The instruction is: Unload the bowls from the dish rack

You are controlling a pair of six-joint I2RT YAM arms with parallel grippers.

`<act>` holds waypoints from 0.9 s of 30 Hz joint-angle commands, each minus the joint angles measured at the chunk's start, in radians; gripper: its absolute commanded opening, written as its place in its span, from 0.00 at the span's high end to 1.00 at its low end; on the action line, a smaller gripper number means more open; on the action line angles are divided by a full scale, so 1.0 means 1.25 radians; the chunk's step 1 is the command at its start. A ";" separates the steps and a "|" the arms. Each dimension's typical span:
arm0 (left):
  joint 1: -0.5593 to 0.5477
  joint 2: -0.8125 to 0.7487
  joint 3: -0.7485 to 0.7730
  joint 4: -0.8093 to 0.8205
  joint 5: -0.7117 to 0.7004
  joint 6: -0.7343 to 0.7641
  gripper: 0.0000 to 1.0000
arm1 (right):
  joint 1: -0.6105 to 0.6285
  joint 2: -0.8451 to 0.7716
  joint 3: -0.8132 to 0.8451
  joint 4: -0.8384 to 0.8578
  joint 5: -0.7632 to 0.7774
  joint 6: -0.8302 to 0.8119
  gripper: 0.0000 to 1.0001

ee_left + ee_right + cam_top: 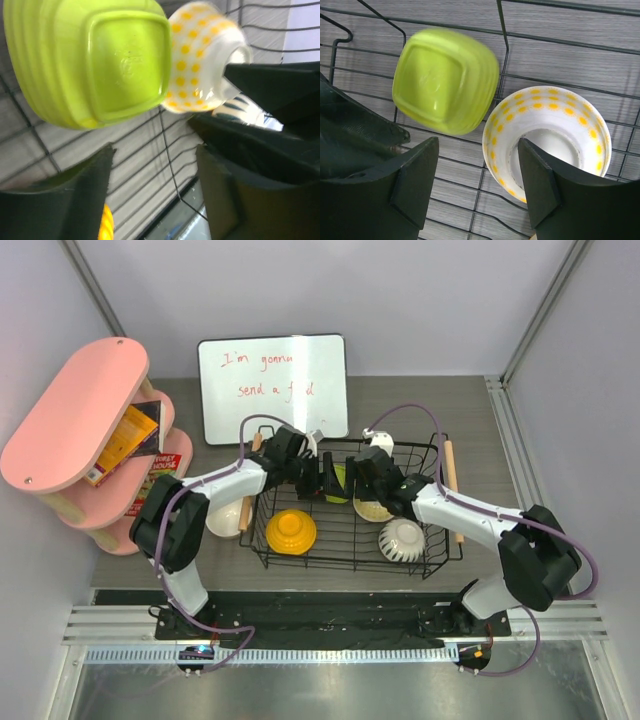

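Two robot arms rise from the bottom edge of the top view and reach into the black wire dish rack (262, 540) with light wooden rod handles, which stands in the middle of the grey table (180, 400). Inside the rack, an orange-yellow round bowl (291, 531) lies upside down at the lower left and a ribbed white bowl (402, 539) at the lower right. The left gripper (328, 480) and the right gripper (358, 478) meet at the upper middle of the rack, over a lime green ribbed bowl (341, 484) and a cream-white bowl with yellow dots (372, 508). One pale bowl (225, 520) sits on the table just left of the rack. A pink oval shelf (75, 410) fills the upper left and a whiteboard (273, 387) leans at the top.

From the left wrist, the left gripper (155, 190) has its jaws apart with only rack wires between them. The lime green bowl (100, 60), bottom up, fills the upper left, touching the dotted bowl (200, 65) at the upper middle.

From the right wrist, the right gripper (477, 175) is also spread wide and grasps nothing. The lime green bowl (445, 80) is at the upper centre. The dotted bowl (550, 135) lies just right of it, partly behind the right finger.
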 commanded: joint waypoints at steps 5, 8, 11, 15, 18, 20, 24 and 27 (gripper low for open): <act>0.000 -0.049 0.013 -0.110 -0.061 0.031 0.17 | 0.009 0.003 -0.032 -0.029 -0.039 0.031 0.29; 0.003 -0.066 0.019 -0.116 -0.087 0.032 0.16 | 0.008 0.000 -0.022 -0.035 -0.009 0.016 0.29; 0.006 -0.086 0.037 -0.139 -0.112 0.036 0.16 | 0.008 0.009 0.007 -0.056 0.015 0.005 0.29; 0.011 -0.125 0.053 -0.163 -0.170 0.045 0.14 | 0.008 0.006 0.043 -0.087 0.025 -0.001 0.29; 0.023 -0.131 0.061 -0.160 -0.189 0.052 0.12 | 0.008 0.017 0.063 -0.088 0.036 -0.007 0.29; 0.029 -0.107 0.073 -0.160 -0.174 0.053 0.12 | 0.008 0.036 0.087 -0.094 0.040 -0.020 0.29; 0.035 -0.044 0.115 -0.164 -0.175 0.064 0.13 | 0.008 0.090 0.119 -0.108 0.045 -0.020 0.29; 0.038 -0.001 0.148 -0.167 -0.170 0.072 0.13 | 0.008 0.108 0.123 -0.107 0.050 -0.011 0.29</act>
